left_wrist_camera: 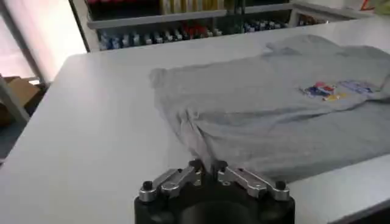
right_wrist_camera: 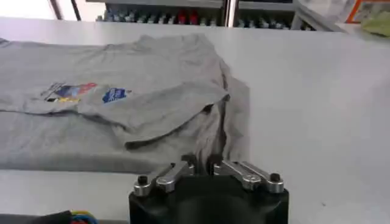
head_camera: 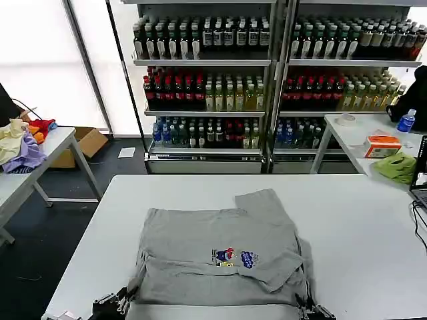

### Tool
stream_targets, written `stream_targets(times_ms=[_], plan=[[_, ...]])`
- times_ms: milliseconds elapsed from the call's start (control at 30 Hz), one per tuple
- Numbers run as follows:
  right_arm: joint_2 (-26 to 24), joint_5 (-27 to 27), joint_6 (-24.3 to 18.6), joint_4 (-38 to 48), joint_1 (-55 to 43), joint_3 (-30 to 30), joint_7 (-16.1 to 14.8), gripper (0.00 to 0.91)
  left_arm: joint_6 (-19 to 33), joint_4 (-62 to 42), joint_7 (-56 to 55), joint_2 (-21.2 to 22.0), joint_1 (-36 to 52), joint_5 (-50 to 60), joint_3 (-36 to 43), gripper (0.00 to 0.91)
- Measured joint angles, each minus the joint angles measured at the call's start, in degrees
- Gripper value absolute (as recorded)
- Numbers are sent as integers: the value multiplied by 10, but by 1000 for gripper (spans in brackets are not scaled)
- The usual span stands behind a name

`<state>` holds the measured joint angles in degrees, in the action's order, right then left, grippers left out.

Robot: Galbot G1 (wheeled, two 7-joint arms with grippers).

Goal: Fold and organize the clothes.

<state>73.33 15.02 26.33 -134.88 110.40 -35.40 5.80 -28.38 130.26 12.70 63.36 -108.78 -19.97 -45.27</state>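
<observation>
I see the grey polo shirt (head_camera: pixel 220 257) lying partly folded on the bench (head_camera: pixel 353 233), toward its near edge and about midway between the two side edges. The cartoon chest print (head_camera: pixel 233 257) faces up, and one sleeve (head_camera: pixel 257 203) sticks out toward the far edge.

My left gripper (head_camera: pixel 123 301) sits at the near edge on the shirt's left corner. From the left wrist view, its fingertips (left_wrist_camera: pixel 196 166) are pressed together with a bunched bit of grey fabric pinched between them (left_wrist_camera: pixel 207 165). My right gripper (head_camera: pixel 308 309) is at the near edge on the shirt's right corner; from the right wrist view it is likewise pinching a gathered ridge of the shirt (right_wrist_camera: pixel 203 163), fingers closed on the cloth.

For containers: a cardboard box (head_camera: pixel 83 145) stands on the floor past the bench's left far corner, and I cannot tell what is in it. An orange box (head_camera: pixel 382 146) rests on the side table to the right, beside a lime-green cloth (head_camera: pixel 396 167). On the table to the left lies a heap of yellow, purple and red garments (head_camera: pixel 23 143). Shelves of bottles (head_camera: pixel 220 67) line the back.
</observation>
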Motion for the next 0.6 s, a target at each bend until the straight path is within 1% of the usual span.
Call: stream_targets(times_ms=[200,333,467,600], plan=[[-23,30,9,1,-58,-39,5,907,-6,0,23,-18,23,-22,-43,907],[-61,76,26,29,-137,-42,8,907,-5,-22,43,-41,64,-36,-52,907],[-101,122,38,87,-239,-22,-4,907,-6,-60,59,-70,124,-54,-39,907],[-123,150,48,165,-344,23,-22,907,3,-119,65,-96,204,-77,5,907]])
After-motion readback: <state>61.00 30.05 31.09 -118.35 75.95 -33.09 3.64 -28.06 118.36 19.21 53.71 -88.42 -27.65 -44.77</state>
